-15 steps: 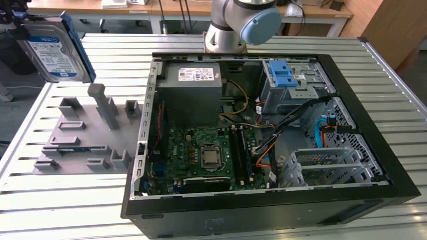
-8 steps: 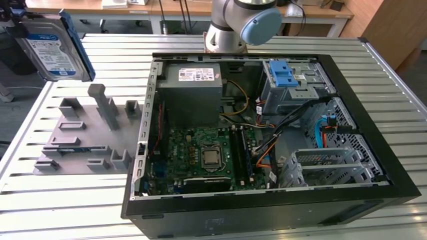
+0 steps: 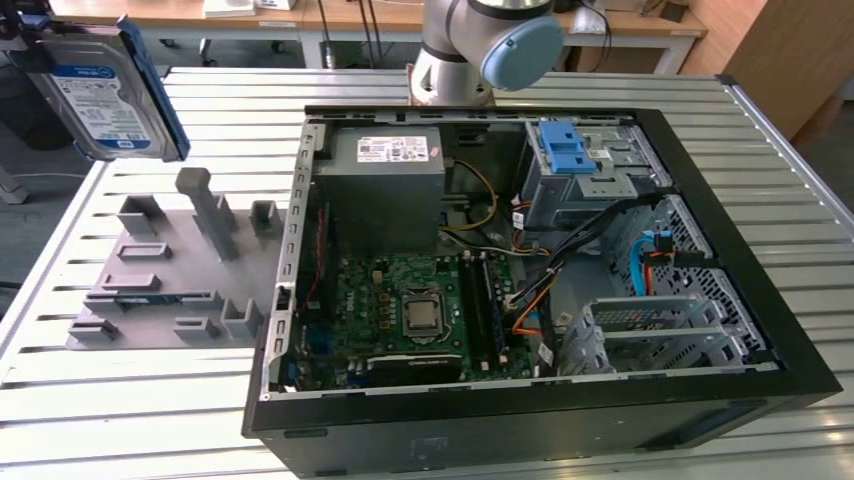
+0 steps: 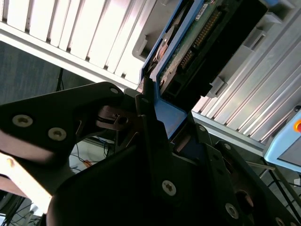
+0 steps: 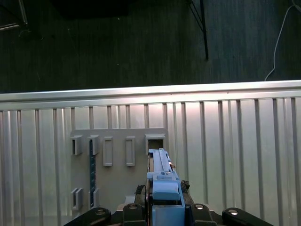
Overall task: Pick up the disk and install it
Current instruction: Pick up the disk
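The disk (image 3: 107,90) hangs upright in the air at the exterior view's upper left, above the grey holder plate (image 3: 174,270). It is silver with a white-and-blue label and a blue frame around its edge. My gripper (image 4: 160,117) is shut on the blue frame at one end of the disk (image 4: 188,52), whose green board and connector show in the second wrist view. In the first wrist view the disk (image 5: 162,174) is seen edge-on between the fingers, over the holder plate (image 5: 117,174).
An open computer case (image 3: 747,240) lies on the slatted metal table (image 3: 134,400) at the exterior view's right of the holder plate. Inside it are a motherboard (image 3: 400,310), a grey power supply (image 3: 387,190) and a drive cage with a blue latch (image 3: 567,150). The arm's base (image 3: 481,50) stands behind the case.
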`<state>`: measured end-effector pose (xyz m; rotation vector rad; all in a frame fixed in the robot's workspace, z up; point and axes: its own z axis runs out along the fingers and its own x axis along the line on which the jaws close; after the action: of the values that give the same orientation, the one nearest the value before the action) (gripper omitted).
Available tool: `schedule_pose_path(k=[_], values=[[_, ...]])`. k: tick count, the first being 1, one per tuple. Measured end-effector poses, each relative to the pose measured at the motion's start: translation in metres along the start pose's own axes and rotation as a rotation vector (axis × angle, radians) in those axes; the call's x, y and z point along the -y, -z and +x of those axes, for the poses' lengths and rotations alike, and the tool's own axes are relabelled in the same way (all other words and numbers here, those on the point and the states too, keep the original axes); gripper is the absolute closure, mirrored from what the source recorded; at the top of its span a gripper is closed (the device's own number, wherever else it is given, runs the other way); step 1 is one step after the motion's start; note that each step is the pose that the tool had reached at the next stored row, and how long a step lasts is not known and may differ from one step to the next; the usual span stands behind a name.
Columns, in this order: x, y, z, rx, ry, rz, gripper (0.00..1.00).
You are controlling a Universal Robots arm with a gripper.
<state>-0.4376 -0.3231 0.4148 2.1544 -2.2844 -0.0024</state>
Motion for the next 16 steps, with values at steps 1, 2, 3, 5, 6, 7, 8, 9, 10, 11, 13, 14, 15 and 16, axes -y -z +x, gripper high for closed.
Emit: schedule_pose_path(k=[1,2,3,5,6,7,8,9,10,11,13,14,15,16], values=[[0.0000,0.0005,0.0000,0.0000,0.000,0.0000,0.64],[0.0000,0.0009,0.0000,0.0000,0.000,0.0000,0.64],[0.0000,0.0013,0.0000,0.0000,0.000,0.0000,0.64],[0.0000,0.0023,0.0000,0.0000,0.000,0.0000,0.64],[0.0000,0.0029,0.0000,0.0000,0.000,0.0000,0.64],[0.0000,0.0034,0.0000,0.0000,0.000,0.0000,0.64],[0.0000,0.0039,0.0000,0.0000,0.000,0.0000,0.64],[0.0000,0.0044,0.0000,0.0000,0.000,0.0000,0.64],[0.0000,0.0049,0.0000,0.0000,0.000,0.0001,0.64],[0.0000,0.0055,0.0000,0.0000,0.000,0.0000,0.64],[0.0000,0.0067,0.0000,0.0000,0.000,0.0000,0.64],[0.0000,0.0072,0.0000,0.0000,0.000,0.0000,0.64],[0.0000,0.0079,0.0000,0.0000,0.000,0.0000,0.64],[0.0000,0.0086,0.0000,0.0000,0.000,0.0000,0.64]])
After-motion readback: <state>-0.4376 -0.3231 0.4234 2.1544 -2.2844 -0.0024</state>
